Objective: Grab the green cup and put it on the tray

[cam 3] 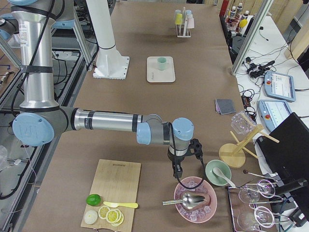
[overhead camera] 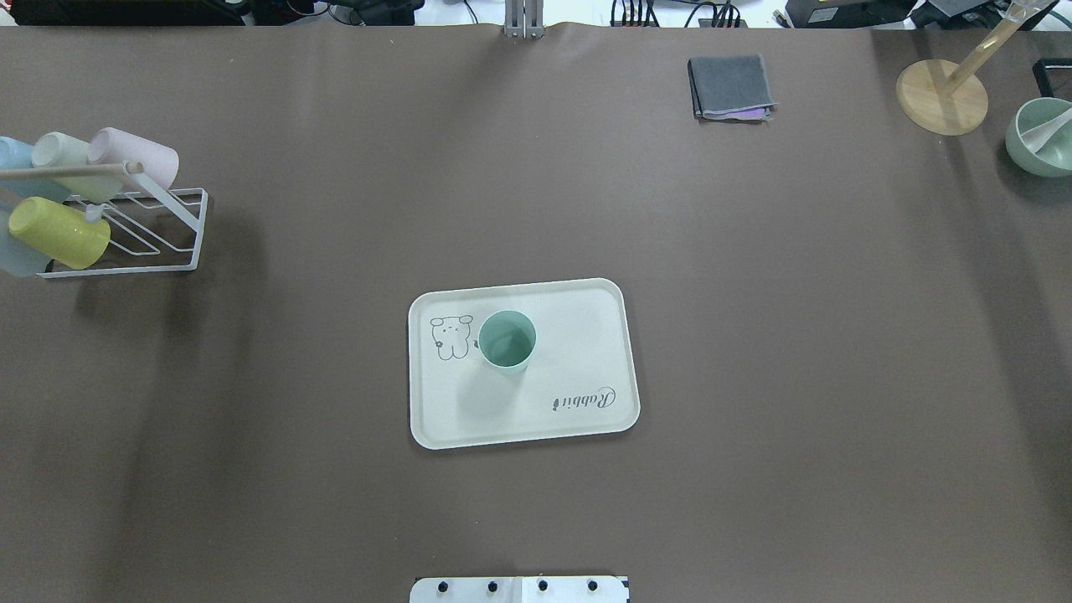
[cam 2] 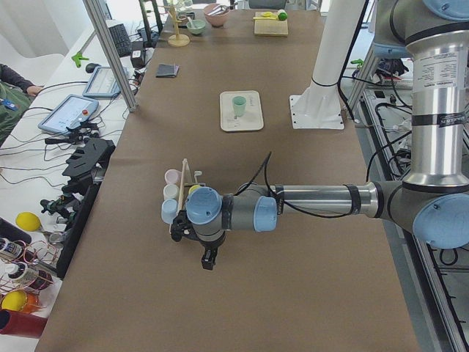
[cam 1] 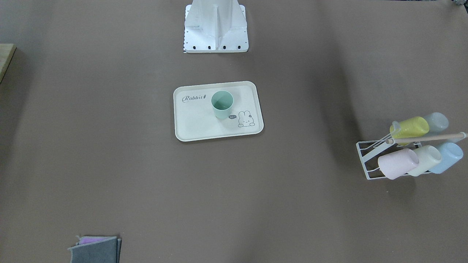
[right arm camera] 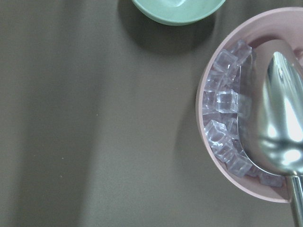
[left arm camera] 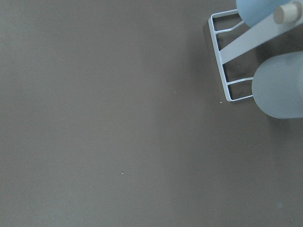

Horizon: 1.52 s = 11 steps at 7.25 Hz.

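- The green cup (cam 1: 222,104) stands upright, mouth up, on the tray (cam 1: 197,126), near its middle. It is just beside the bunny drawing, with the "Rabbit" script on its other side.
- The tray lies flat on the brown table (cam 1: 292,204), straight out from the robot's white base (cam 1: 215,33).
- Over at the robot's left end of the table, the left arm reaches out low and level. The left gripper (cam 2: 209,261) points down beside the white wire cup rack (cam 1: 369,160).
- It shows only in the side view, so I cannot tell how far its claw is parted, but it grips nothing.
- The rack carries a yellow cup (cam 1: 411,128), a pink cup (cam 1: 396,163), a pale mint cup (cam 1: 426,159) and blue cups (cam 1: 448,155), all lying tilted on its pegs.
- At the far right end, the right gripper (cam 3: 177,172) hangs near a pink bowl (right arm camera: 208,151) of ice cubes (right arm camera: 225,101) with a metal scoop (right arm camera: 279,123) resting in it.
- That claw also shows only from the side, so I cannot tell its opening, but it is empty.
- A green bowl (right arm camera: 177,9) sits near the pink one.
- A folded grey cloth (cam 1: 95,250) lies well apart from the tray.
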{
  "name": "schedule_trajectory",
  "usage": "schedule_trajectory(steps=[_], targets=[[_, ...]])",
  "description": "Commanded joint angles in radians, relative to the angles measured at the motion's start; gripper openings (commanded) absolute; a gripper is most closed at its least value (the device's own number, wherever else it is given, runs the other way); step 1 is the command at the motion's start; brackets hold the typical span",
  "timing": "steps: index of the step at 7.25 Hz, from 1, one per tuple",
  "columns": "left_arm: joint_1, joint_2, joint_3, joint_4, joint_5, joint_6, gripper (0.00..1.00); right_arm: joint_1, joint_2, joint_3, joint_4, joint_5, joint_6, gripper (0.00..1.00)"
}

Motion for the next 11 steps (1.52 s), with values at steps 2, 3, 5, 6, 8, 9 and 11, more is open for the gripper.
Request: schedule_trajectory(steps=[2,3,5,6,8,9,11], targets=[[0.0,0.0,0.005,0.001,0.0,0.001,0.99,0.0,0.005,0.003,0.0,0.005,0.004,1.0],[0.0,0.0,0.005,0.001,0.0,0.001,0.99,0.0,0.005,0.003,0.0,0.005,0.003,1.0],[0.002,0.0,0.022,0.0,0.0,0.001,0.99,0.0,0.004,0.001,0.023,0.004,0.003,1.0],[0.002,0.0,0.022,0.0,0.0,0.001,0.99,0.002,0.004,0.0,0.026,0.004,0.003,1.0],[0.002,0.0,0.022,0.001,0.0,0.001,0.99,0.0,0.004,0.007,0.028,0.005,0.003,1.0],[0.002,-0.002,0.023,0.001,0.0,0.001,0.99,0.002,0.004,0.003,0.028,0.005,0.001,1.0],[0.002,-0.002,0.022,0.001,0.0,0.001,0.99,0.002,0.004,0.003,0.028,0.005,0.001,1.0]])
